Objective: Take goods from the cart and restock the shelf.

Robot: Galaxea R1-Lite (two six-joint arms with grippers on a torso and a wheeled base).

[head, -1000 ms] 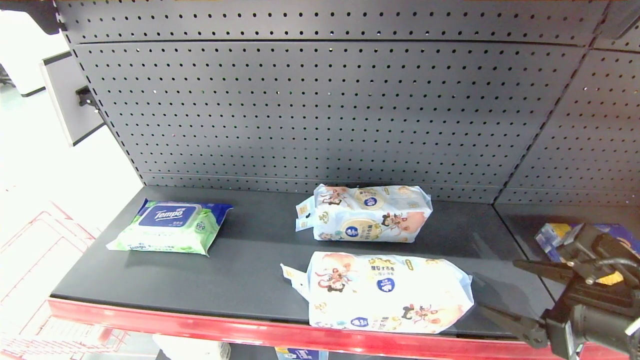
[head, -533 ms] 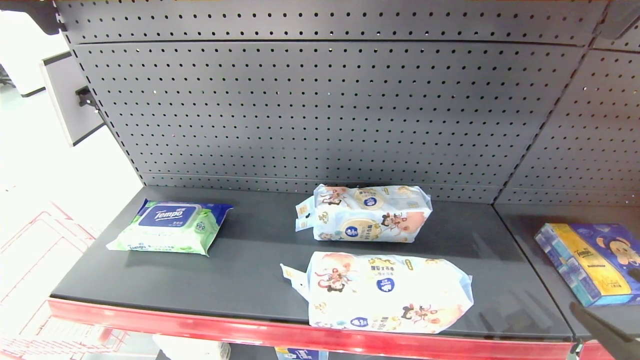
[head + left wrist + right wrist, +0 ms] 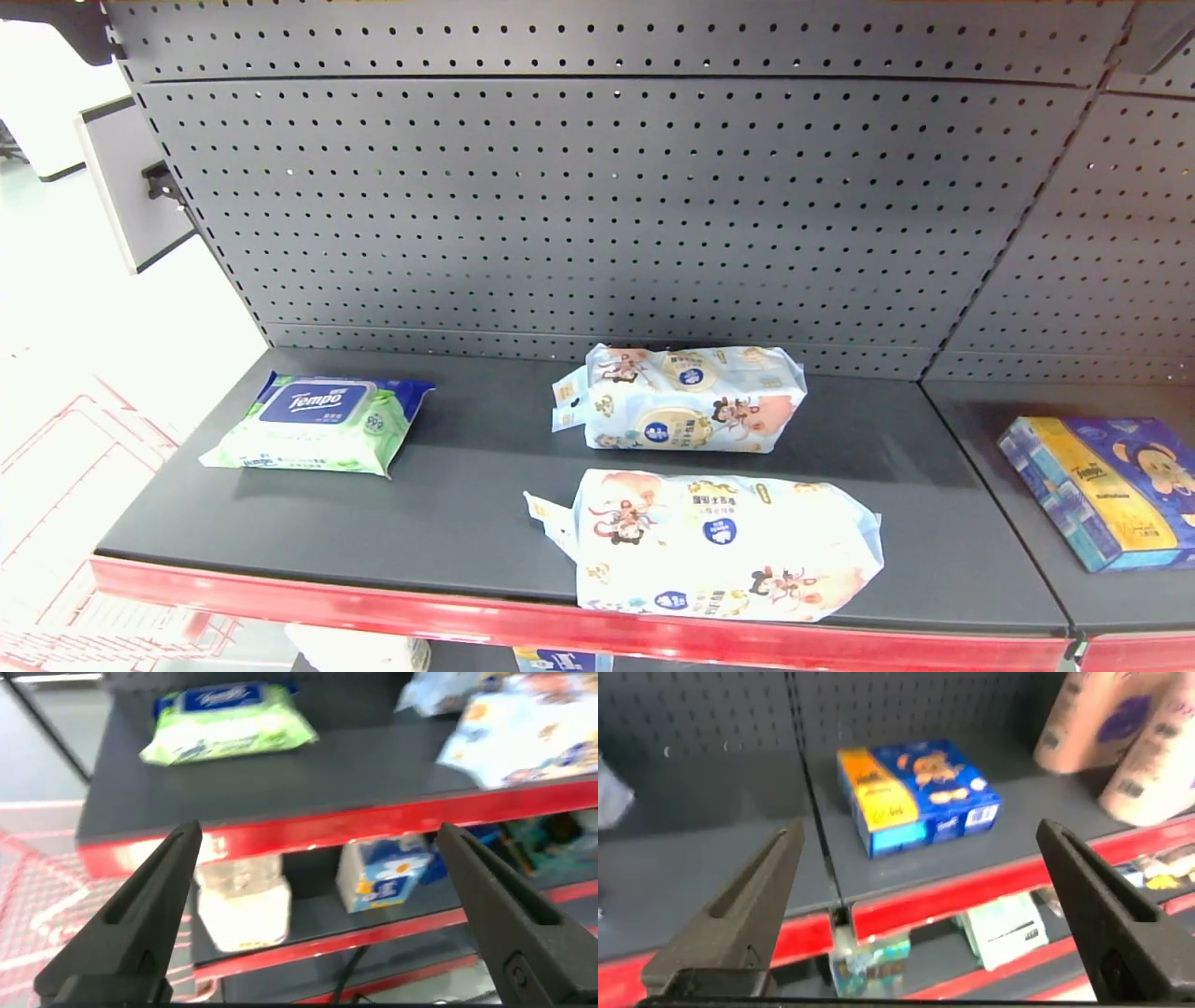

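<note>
On the dark shelf lie a green wet-wipes pack at the left and two cartoon-printed tissue packs, one at the back and one by the red front edge. A blue and yellow tissue box lies in the right bay. The red wire cart stands at the left. My left gripper is open and empty, low in front of the shelf's red edge, below the wipes pack. My right gripper is open and empty, facing the tissue box.
A perforated back panel rises behind the shelf. An upright post divides the two bays. Pink and purple packs stand beyond the tissue box. A lower shelf holds a white pack and a blue-white carton.
My right gripper, at the head view's lower right a second ago, has drawn back out of that view, uncovering the tissue box. The goods on the shelf have not moved.
</note>
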